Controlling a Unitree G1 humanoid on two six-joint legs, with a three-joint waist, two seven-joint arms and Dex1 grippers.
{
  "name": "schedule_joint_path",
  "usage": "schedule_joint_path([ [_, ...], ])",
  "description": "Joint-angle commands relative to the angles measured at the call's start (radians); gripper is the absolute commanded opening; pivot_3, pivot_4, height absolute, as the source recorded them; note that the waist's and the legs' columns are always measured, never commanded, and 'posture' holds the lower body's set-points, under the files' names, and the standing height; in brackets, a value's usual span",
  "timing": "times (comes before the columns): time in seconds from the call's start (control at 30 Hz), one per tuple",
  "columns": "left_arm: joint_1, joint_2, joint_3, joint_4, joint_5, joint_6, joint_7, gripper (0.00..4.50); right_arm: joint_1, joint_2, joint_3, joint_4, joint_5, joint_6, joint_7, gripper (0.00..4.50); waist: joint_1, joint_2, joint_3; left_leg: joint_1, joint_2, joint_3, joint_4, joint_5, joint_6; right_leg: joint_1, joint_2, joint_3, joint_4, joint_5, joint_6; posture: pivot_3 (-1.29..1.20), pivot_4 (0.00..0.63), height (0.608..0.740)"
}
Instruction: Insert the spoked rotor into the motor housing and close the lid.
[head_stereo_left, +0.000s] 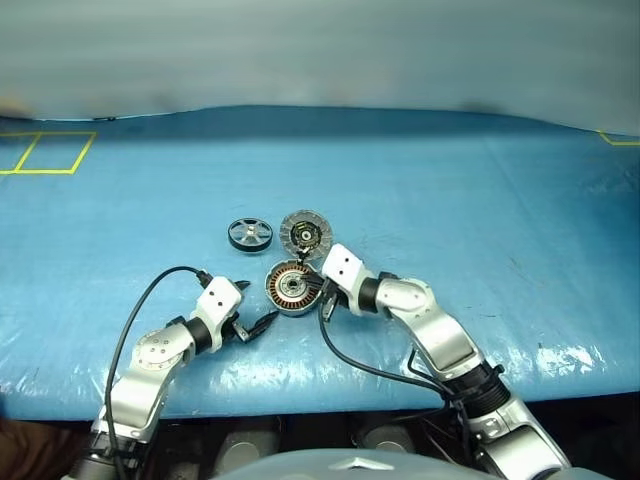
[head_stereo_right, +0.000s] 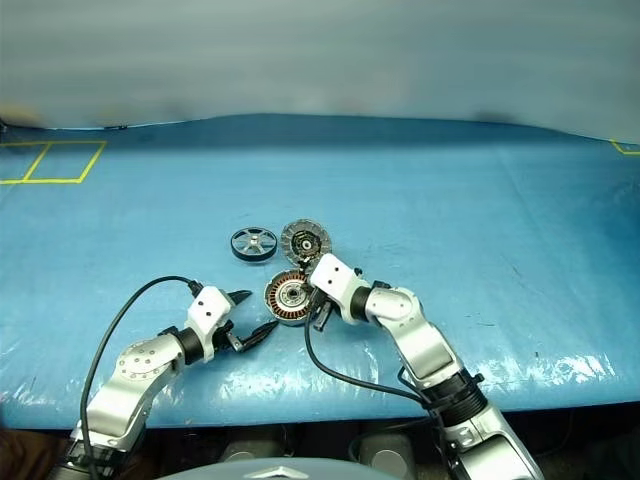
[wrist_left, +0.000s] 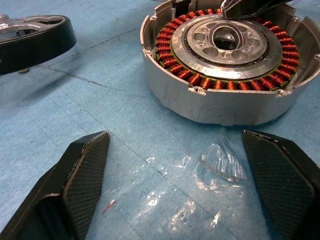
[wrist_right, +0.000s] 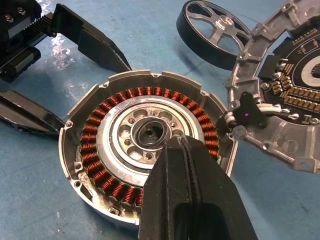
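The motor housing (head_stereo_left: 291, 288) sits on the blue table cover (head_stereo_left: 480, 210), near the front edge at the middle of the head views. The lid (head_stereo_left: 305, 234) lies just beyond it at about 12 o'clock, touching or nearly touching its rim, and the spoked rotor (head_stereo_left: 250, 234) lies at roughly 11 o'clock from the housing, just beside the lid and apart from the housing.

From the head the housing is partly covered by the right gripper (wrist_right: 186, 145). The right wrist view looks straight into the cup: a full ring of copper windings (wrist_right: 107, 107) around a silver hub, and the gripper's two fingers pressed together with nothing between them, their tips over the hub at the centre. Whether they touch it cannot be told. That view also shows the lid's inner face with circuit parts and a dark centre, tilted against the housing rim; the lid is cut off at the frame edge.

The left gripper (head_stereo_left: 257, 326) hovers at about 8 o'clock from the housing with its fingers spread wide and empty. The left wrist view shows clear blue cover between them, a crinkled patch of clear film (wrist_left: 220, 165) in front of the housing wall, and the rotor half cut off.
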Motion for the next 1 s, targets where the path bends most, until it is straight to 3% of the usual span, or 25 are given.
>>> schedule_joint_path([
  [0.03,-0.008,-0.006,-0.015,0.004,0.009,-0.01,-0.003,4.5,0.0,0.008,0.008,-0.007,0.01,0.0,0.002,0.01,0.0,0.0,0.0,0.0,0.0,0.0,0.0,0.0,0.0,0.0,0.0,0.0,0.0,0.0,0.0,0.0,0.15,0.74],
  [1.0,-0.012,-0.015,-0.028,0.02,0.018,-0.007,0.0,4.5,-0.01,0.029,-0.008,-0.074,0.069,0.038,0.002,0.01,-0.003,0.0,0.0,0.001,0.001,0.0,0.006,0.0,0.0,0.0,0.002,0.0,0.001,0.004,0.0,0.0,0.15,0.74],
])
